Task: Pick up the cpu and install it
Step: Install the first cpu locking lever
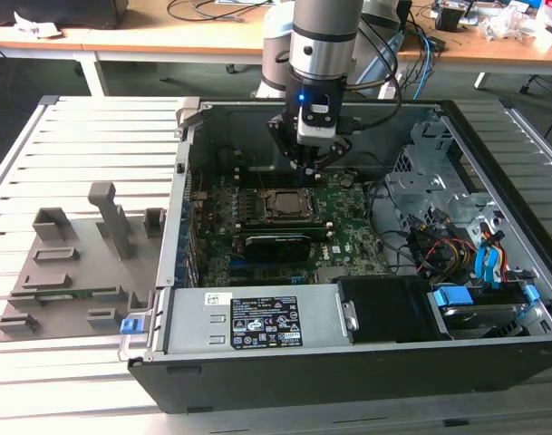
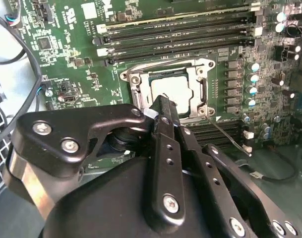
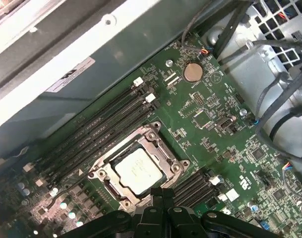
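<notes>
**Q:** Locating the cpu: where does it lie at this moment?

**A:** The cpu [image 3: 138, 170] sits flat inside the socket frame [image 3: 102, 172] on the motherboard [image 3: 225, 148], at lower centre of the first wrist view. In the second wrist view the same pale square [image 2: 171, 91] appears just above centre, partly hidden behind the gripper. In the exterior view the socket lies near the middle of the open computer case [image 1: 493, 353], with the gripper [image 1: 310, 166] hanging just above and behind it.

**Q:** What is the state of the jaws?

**A:** They appear drawn together, tips meeting, with nothing between them; the gripper [image 2: 163, 111] is above the chip, and contact cannot be confirmed.

**Q:** How is the chip judged to handle?

**A:** It is judged light, thin and rigid. The metal top looks smooth, hence likely slippery. The underside and the socket contacts are presumably delicate, so tilting or pressing risks damage.

**Q:** Where should it be held?

**A:** Probably by two opposite edges, kept level. The surrounding frame leaves little room beside those edges.
</notes>
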`<state>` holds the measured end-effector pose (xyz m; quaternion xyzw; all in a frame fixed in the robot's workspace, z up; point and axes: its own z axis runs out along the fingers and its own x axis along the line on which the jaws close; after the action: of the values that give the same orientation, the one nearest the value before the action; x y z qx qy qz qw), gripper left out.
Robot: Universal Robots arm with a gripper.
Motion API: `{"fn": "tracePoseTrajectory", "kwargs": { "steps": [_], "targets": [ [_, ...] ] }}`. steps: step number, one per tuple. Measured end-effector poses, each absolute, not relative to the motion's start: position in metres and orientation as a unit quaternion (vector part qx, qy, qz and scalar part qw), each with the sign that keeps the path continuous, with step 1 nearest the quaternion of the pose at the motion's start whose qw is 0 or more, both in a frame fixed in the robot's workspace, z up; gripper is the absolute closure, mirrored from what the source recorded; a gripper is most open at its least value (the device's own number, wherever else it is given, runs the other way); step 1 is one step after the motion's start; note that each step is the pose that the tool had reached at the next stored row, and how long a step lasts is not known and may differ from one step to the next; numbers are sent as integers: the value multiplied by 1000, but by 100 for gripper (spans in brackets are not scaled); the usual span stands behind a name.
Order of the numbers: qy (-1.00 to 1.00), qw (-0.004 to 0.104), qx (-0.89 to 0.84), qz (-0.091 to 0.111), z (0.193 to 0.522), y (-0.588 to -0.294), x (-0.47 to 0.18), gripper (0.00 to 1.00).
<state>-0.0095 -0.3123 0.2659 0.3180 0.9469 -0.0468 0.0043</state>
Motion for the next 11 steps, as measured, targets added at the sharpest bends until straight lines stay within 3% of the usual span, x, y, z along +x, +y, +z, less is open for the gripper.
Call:
{"fn": "tracePoseTrajectory", "kwargs": {
  "steps": [11],
  "targets": [
    [965,7,259,-46,266,-312,-9,89]
  ]
}}
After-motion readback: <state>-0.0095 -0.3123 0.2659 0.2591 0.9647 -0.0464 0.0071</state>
